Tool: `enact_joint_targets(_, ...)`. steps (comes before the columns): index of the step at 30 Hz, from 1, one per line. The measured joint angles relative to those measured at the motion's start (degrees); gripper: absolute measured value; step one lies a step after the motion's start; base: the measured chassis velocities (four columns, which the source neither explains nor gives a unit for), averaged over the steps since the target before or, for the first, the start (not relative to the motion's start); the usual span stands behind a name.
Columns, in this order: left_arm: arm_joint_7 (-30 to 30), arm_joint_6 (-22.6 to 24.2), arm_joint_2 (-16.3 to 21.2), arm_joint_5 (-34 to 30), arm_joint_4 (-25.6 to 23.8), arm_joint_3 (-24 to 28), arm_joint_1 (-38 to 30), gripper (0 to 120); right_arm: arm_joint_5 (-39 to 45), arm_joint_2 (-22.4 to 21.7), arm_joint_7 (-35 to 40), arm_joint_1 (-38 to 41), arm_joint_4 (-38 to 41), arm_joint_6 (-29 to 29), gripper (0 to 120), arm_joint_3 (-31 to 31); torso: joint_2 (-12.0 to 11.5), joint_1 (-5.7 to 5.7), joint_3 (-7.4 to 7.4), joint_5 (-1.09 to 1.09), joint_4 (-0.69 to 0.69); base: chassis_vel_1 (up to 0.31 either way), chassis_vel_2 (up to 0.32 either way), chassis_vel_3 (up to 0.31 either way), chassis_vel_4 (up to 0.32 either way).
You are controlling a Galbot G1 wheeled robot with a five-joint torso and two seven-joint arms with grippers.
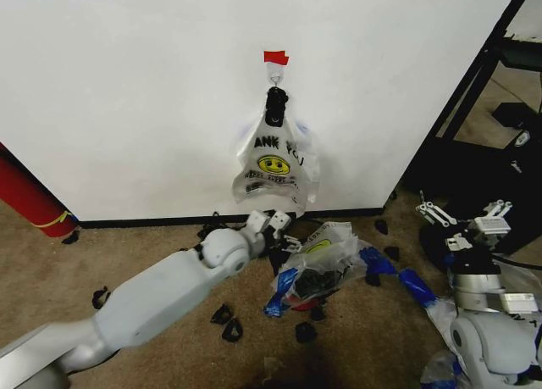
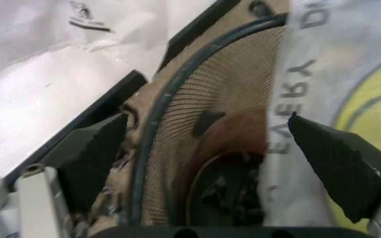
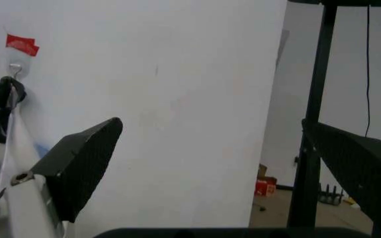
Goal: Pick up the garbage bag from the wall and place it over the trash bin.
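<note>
Our garbage bag (image 1: pixel 326 255) already drapes the trash bin (image 1: pixel 315 283), only partly spread. Our left gripper (image 1: pixel 273 222) hovers spread wide, empty; our right gripper (image 1: pixel 461 217) waits wide too.

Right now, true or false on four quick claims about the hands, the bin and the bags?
1. The left hand is open, by the trash bin. True.
2. The right hand grips a bag. False: it is open and empty, off to the robot's right.
3. A bunch of bags hangs from a hook under the red tape. True.
4. The trash bin is bare. False: the garbage bag lies partly over it.
</note>
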Motion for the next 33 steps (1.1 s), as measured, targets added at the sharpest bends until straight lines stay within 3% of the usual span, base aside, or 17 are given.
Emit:
enact_joint_targets(3, 0.00, 1.73, -0.28, 0.03, 0.75, 0.24, -0.97, 91, -0.02, 0.03, -0.14, -0.53, 0.12, 0.59, 100, -0.17, 0.00, 0.00, 0.00, 0.00, 0.03, 0.000, 0.000, 0.000, 0.000)
enact_joint_targets(10, -2.08, 4.08, -1.86, -0.71, 2.73, -0.17, -1.28, 68, -0.29, 0.21, -0.97, -1.37, 0.58, 1.64, 100, -0.82, 0.00, 0.00, 0.00, 0.00, 0.00, 0.000, 0.000, 0.000, 0.000)
enact_joint_targets(16, -11.23, 6.61, -1.38, -6.29, 0.49, -0.94, 0.53, 43, -0.68, 0.38, -1.49, -2.14, 1.24, 2.29, 100, -1.08, 0.00, 0.00, -0.01, -0.01, 0.03, 0.000, 0.000, 0.000, 0.000)
enact_joint_targets(24, -18.71, 7.46, -1.55, -12.71, -2.07, -2.41, 2.86, 14, -1.81, 1.22, -2.02, -3.49, 1.68, 3.50, 100, -1.54, 0.00, 0.00, -0.01, -0.01, 0.02, 0.000, 0.000, 0.000, 0.000)
enact_joint_targets(26, -19.14, 7.46, -1.53, -13.10, -2.26, -2.52, 3.04, 12, -1.83, 1.24, -2.03, -3.53, 1.70, 3.53, 100, -1.54, 0.00, 0.00, -0.01, -0.01, 0.02, 0.000, 0.000, 0.000, 0.000)
enact_joint_targets(28, -22.86, 7.44, -1.27, -16.58, -4.25, -3.51, 4.65, 3, -1.92, 1.32, -2.11, -3.98, 1.98, 3.86, 100, -1.56, 0.00, 0.00, -0.01, -0.02, 0.01, 0.000, 0.000, 0.000, 0.000)
enact_joint_targets(33, -30.95, 7.34, -0.38, -24.33, -8.88, -6.12, 8.20, 2, -1.97, 1.27, -2.23, -4.65, 2.24, 4.50, 100, -1.44, 0.00, 0.00, -0.01, -0.03, 0.01, 0.000, 0.000, 0.000, 0.000)
